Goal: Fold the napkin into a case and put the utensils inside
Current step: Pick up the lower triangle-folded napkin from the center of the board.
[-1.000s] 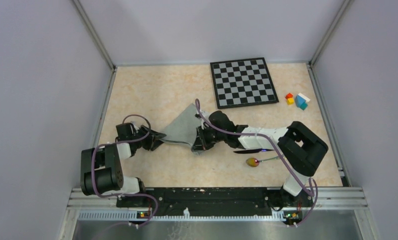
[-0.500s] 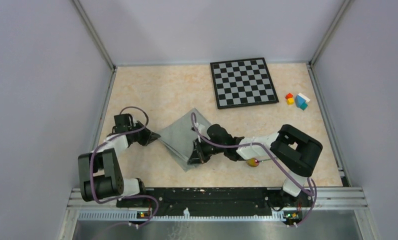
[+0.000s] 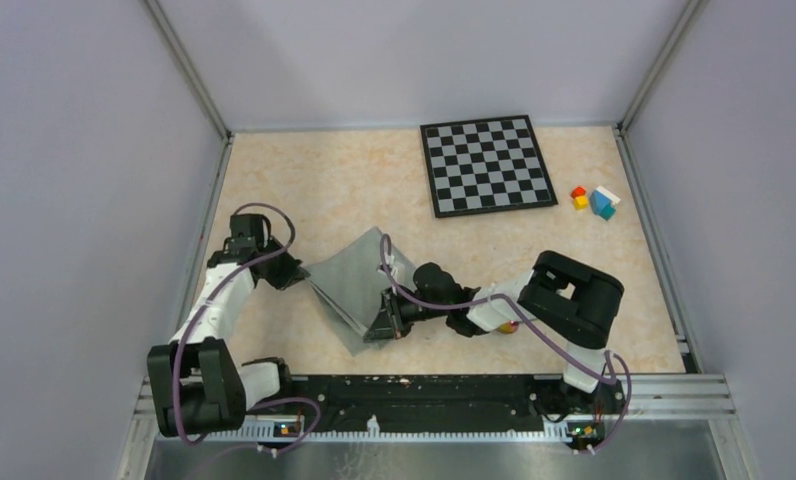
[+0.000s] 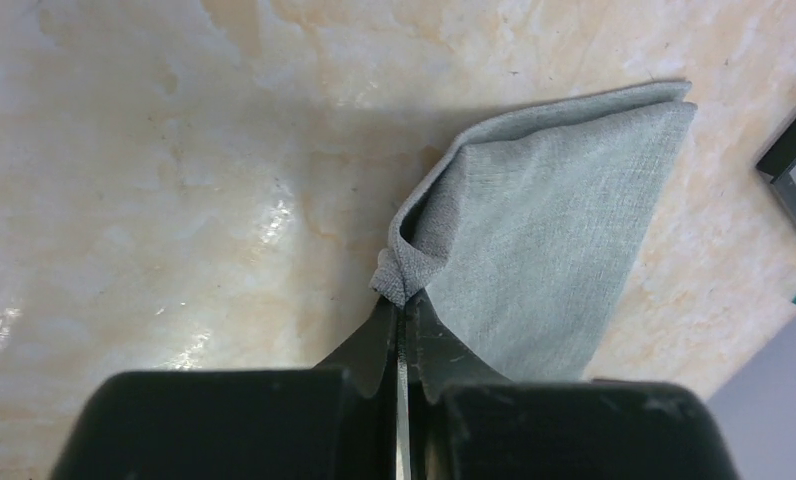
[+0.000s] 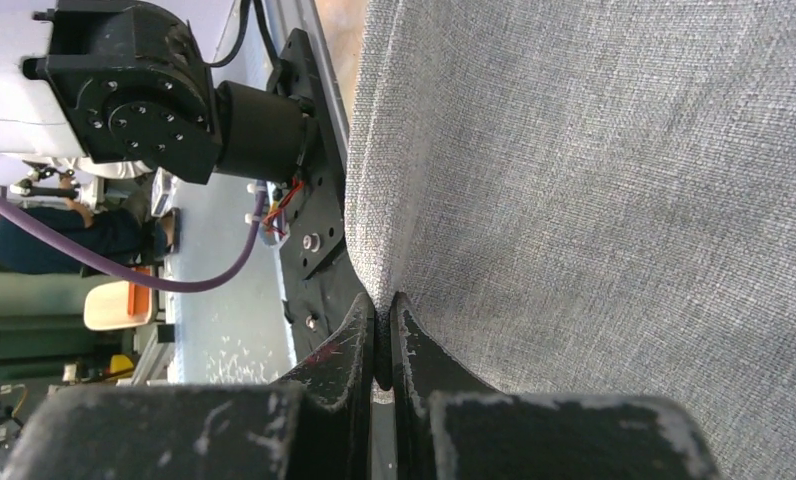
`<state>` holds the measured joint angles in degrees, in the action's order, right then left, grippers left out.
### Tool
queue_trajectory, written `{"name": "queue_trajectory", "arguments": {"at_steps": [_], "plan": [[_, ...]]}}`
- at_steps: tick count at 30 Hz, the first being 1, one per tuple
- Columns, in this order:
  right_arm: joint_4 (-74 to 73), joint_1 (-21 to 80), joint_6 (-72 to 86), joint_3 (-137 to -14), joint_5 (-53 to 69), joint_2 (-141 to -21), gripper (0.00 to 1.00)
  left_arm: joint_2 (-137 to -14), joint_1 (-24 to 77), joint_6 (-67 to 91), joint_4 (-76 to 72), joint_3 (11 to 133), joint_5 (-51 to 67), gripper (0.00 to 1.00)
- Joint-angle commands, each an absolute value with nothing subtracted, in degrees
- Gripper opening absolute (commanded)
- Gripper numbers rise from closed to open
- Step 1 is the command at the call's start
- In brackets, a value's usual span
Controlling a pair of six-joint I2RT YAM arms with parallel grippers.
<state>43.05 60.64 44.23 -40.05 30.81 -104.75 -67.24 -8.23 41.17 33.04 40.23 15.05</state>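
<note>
The left gripper (image 4: 402,310) has just clamped the napkin (image 4: 544,240) by its left corner, and the right gripper (image 5: 384,305) pinches its near edge. With 2 holds, the cloth, lying mid-desk (image 3: 304,190), looks ready to fold.

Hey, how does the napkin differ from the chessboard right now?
The napkin is plain grey-green cloth; the chessboard is black-and-white checked. The napkin is folded over and pinched by the left gripper and right gripper; the chessboard lies flat, untouched. The napkin sits near the arms; the chessboard is near the far wall. Both sit on the same table.
</note>
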Motion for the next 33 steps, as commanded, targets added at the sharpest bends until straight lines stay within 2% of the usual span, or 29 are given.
{"name": "queue_trajectory", "arguments": {"at_steps": [1, 7, 15, 18, 22, 24, 27, 33], "plan": [[40.9, 61.8, 43.4, -40.8, 32.1, -105.4, 0.0, -67.8, -3.7, 45.1, 31.7, 44.5, 7.2, 0.0], [40.2, 61.7, 44.0, -41.5, 31.0, -105.4, 0.0, -69.7, -1.1, 48.2, 32.8, 45.9, 3.1, 0.0], [24.6, 63.2, 37.0, -47.3, 24.1, -105.9, 0.0, -71.3, -1.1, 47.2, 30.3, 44.2, 5.0, 0.0], [17.2, 65.1, 32.1, -50.9, 20.1, -104.9, 0.14, -71.6, -1.1, 47.2, 30.2, 43.1, 5.0, 0.0], [9.1, 68.5, 27.4, -55.1, 11.1, -103.7, 0.48, -70.8, -1.6, 47.5, 30.2, 41.8, 4.6, 0.0], [5.0, 71.6, 25.2, -57.4, 3.9, -103.6, 0.6, -70.3, -2.1, 48.2, 30.3, 41.1, 4.7, 0.0], [0.5, 75.0, 22.2, -61.2, -4.9, -104.9, 0.66, -69.1, -3.1, 50.1, 30.3, 39.5, 5.3, 0.0], [-7.5, 79.6, 18.2, -70.3, -16.5, -110.6, 0.66, -69.3, -4.7, 52.8, 30.5, 37.0, 7.7, 0.0]]}}
